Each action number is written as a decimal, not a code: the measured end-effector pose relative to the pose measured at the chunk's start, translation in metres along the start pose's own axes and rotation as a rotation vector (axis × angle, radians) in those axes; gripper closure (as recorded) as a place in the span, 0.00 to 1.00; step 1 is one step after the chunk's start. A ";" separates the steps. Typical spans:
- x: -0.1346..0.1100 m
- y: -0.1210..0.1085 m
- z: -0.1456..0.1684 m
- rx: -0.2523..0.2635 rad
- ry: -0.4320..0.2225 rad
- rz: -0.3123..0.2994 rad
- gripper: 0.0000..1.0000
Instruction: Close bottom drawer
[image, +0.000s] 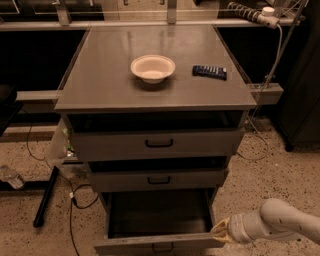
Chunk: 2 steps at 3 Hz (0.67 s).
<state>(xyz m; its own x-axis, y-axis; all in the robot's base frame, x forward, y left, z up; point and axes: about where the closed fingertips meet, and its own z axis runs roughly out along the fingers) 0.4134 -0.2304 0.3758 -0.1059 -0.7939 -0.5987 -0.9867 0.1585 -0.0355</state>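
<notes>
The bottom drawer (160, 244) of the grey cabinet stands pulled far out, its deep dark interior showing and its grey front at the lower edge of the view. Its small black handle is just visible at the bottom edge. My gripper (221, 232) comes in from the lower right on a white arm. Its yellowish tip sits at the right end of the drawer front, touching or nearly touching it. The top drawer (159, 144) and the middle drawer (159, 180) are each pulled out a little.
A white bowl (153, 68) and a dark snack bar lie on the cabinet top (100, 85). Cables, a black stand leg (45, 200) and a plastic bottle (10, 176) lie on the speckled floor at the left. A power strip (250, 12) hangs at the top right.
</notes>
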 end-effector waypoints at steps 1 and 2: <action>0.040 -0.002 0.058 -0.018 0.012 0.067 1.00; 0.078 -0.002 0.126 -0.023 -0.094 0.117 1.00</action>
<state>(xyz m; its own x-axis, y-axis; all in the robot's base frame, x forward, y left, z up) 0.4230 -0.2183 0.2283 -0.2091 -0.7120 -0.6703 -0.9710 0.2322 0.0562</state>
